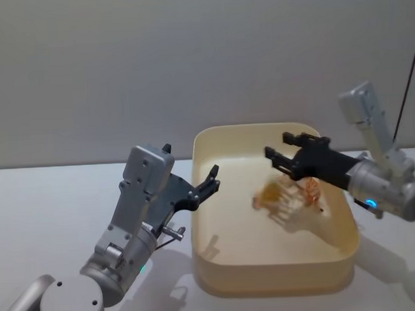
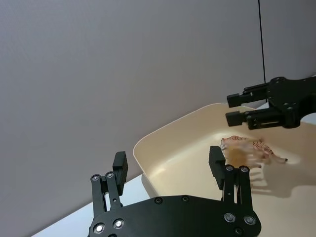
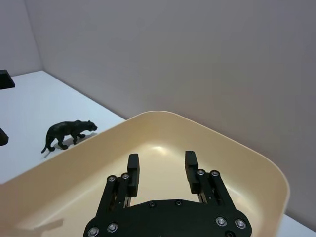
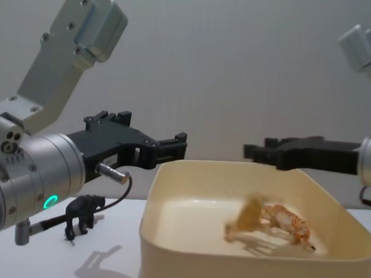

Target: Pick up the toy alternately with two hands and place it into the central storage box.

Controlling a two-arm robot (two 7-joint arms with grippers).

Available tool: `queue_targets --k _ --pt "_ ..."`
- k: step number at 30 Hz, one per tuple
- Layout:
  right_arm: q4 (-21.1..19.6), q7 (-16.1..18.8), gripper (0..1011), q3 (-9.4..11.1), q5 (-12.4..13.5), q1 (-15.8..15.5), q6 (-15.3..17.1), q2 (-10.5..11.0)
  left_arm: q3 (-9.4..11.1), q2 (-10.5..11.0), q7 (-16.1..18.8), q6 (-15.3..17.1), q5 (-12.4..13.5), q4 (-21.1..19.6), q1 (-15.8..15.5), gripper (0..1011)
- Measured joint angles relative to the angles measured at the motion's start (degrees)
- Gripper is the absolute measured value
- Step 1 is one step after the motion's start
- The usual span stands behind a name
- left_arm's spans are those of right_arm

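The cream-yellow central storage box [image 1: 219, 265] stands mid-table. Inside it lies a striped orange tiger toy [image 1: 312, 189], and beside that a tan toy [image 1: 273, 197] shows blurred, also seen from the side as tan toy [image 4: 251, 217] next to the tiger [image 4: 287, 228]. My right gripper [image 1: 278, 145] hovers open above the box, over these toys, with nothing between its fingers [image 3: 133, 167]. The left gripper [image 1: 191, 164] is open and empty above the box's left wall, one finger reaching over the box. A black panther toy [image 4: 83, 214] stands on the table left of the box.
The white table [image 1: 51, 203] stretches out to the left of the box. The panther [image 3: 66, 132] is on it close to the box's left wall. A grey wall closes the scene behind, and a thin dark cable [image 2: 261, 44] hangs at the far right.
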Motion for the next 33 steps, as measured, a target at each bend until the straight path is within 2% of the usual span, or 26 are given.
queue_targets --k 1,2,5,8,12,17,26,33 --pt "1.11 0.53 577 -0.27 -0.08 0.73 -0.21 -0.38 0.00 0.00 0.00 0.00 0.00 0.00 0.00 1002" --pt "1.11 0.53 577 -0.27 -0.08 0.73 -0.21 -0.38 0.00 0.00 0.00 0.00 0.00 0.00 0.00 1002" --pt "3.58 1.78 695 -0.93 -0.27 2.10 -0.68 -1.28 0.00 0.00 0.00 0.00 0.00 0.00 0.00 1002" --pt "4.27 2.16 753 -1.09 -0.29 2.54 -0.86 -1.52 0.00 0.00 0.00 0.00 0.00 0.00 0.00 1001" --pt "3.99 1.93 896 -0.96 -0.11 2.47 -1.11 -1.27 0.00 0.00 0.00 0.00 0.00 0.00 0.00 1001" --pt "2.18 0.52 996 -0.22 0.41 1.40 -1.19 -0.40 0.00 0.00 0.00 0.00 0.00 0.00 0.00 1002" --pt "-3.15 -3.37 1001 1.98 1.93 -1.97 -1.04 2.24 0.00 0.00 0.00 0.00 0.00 0.00 0.00 1002" --pt "-8.61 -7.33 1001 4.58 3.73 -5.71 -0.84 5.20 -0.04 0.03 0.13 0.00 -0.11 -0.18 0.19 1002"
